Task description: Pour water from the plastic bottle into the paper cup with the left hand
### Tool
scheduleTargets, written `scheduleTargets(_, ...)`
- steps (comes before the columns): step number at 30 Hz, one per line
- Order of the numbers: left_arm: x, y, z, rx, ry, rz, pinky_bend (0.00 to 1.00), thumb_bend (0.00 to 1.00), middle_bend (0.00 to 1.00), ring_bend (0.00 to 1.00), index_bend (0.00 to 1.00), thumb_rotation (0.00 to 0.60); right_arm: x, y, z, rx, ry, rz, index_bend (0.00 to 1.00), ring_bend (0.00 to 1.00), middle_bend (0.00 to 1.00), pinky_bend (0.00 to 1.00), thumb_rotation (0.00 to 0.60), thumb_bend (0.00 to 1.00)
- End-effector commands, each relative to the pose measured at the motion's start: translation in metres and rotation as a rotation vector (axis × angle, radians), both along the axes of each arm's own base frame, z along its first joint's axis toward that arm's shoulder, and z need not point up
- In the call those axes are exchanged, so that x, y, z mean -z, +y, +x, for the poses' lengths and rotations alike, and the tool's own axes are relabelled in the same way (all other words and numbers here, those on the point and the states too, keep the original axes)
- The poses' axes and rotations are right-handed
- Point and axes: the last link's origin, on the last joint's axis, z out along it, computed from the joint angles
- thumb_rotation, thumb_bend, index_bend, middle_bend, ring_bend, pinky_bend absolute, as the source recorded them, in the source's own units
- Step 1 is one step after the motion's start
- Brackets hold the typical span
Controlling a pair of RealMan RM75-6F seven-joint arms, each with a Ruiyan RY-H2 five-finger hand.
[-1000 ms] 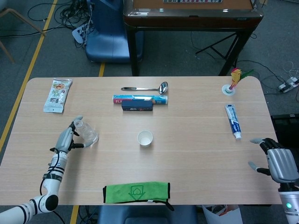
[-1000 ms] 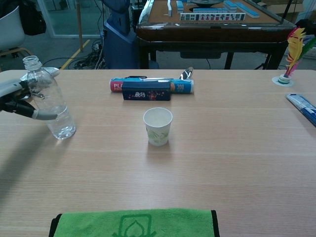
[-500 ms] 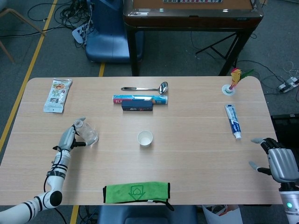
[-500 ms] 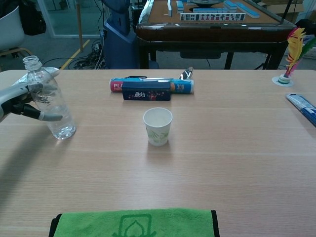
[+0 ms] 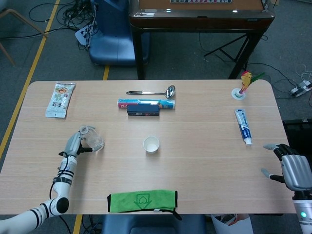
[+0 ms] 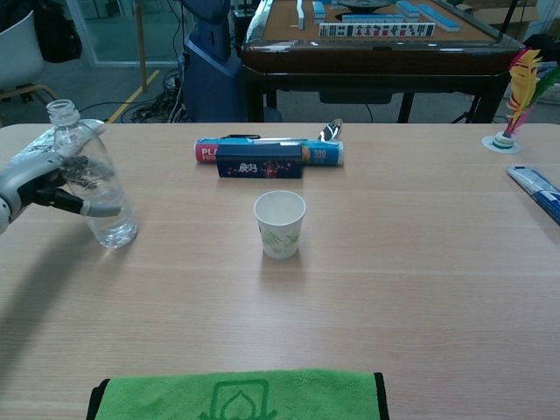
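One second has brought your left hand [image 6: 35, 185] further in around the plastic bottle [image 6: 94, 188], and its fingers now wrap the body where they stood apart before; the bottle's base has also slid slightly toward the paper cup [image 6: 280, 224]. It stands upright on the table [image 6: 420, 289], uncapped, with little water inside. That looks like a grasp forming, so lifting comes next. Your right hand [image 5: 292, 170] hovers open, holding nothing.

The left hand [image 6: 39, 182] has closed its fingers [image 6: 96, 210] around the plastic bottle [image 6: 94, 188].
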Motion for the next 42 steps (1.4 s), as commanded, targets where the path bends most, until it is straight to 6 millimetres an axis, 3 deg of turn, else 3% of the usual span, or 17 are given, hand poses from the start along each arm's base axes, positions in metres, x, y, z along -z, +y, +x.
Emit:
scheduleTargets(1, 0.001, 0.001, 0.0, -0.004, -0.004, 0.007, 0.35, 0.01, 0.22, 0.21, 0.29, 0.6, 0.0, 0.0, 0.0, 0.0, 0.0, -0.001, 0.32, 0.27, 0.35, 0.41, 0.6, 0.05)
scheduleTargets(11, 0.006, 0.002, 0.002, 0.001, 0.023, 0.018, 0.35, 0.01, 0.33, 0.3, 0.41, 0.6, -0.001, 0.0, 0.0, 0.001, -0.003, -0.005, 0.32, 0.28, 0.36, 0.41, 0.6, 0.05)
scheduleTargets(18, 0.002, 0.001, 0.007, 0.038, 0.04, 0.085, 0.41, 0.01, 0.48, 0.42, 0.55, 0.6, -0.002, 0.001, -0.001, 0.001, -0.005, -0.006, 0.32, 0.29, 0.37, 0.41, 0.6, 0.05)
scheduleTargets(25, -0.005, -0.004, 0.018, 0.112, 0.073, 0.155, 0.44, 0.01, 0.54, 0.47, 0.6, 0.6, -0.001, 0.002, 0.001, -0.004, -0.005, -0.001, 0.32, 0.29, 0.37, 0.41, 0.6, 0.05)
scheduleTargets(36, -0.024, -0.019, 0.054, 0.329, 0.366, 0.177, 0.46, 0.01, 0.56, 0.48, 0.62, 0.6, 0.002, 0.006, 0.007, -0.034, -0.009, 0.012, 0.32, 0.29, 0.37, 0.41, 0.6, 0.05)
scheduleTargets(42, -0.024, -0.023, 0.071, 0.401, 0.532, 0.168, 0.46, 0.01, 0.57, 0.49, 0.62, 0.6, 0.002, 0.007, 0.009, -0.04, -0.012, 0.014, 0.32, 0.29, 0.37, 0.41, 0.6, 0.05)
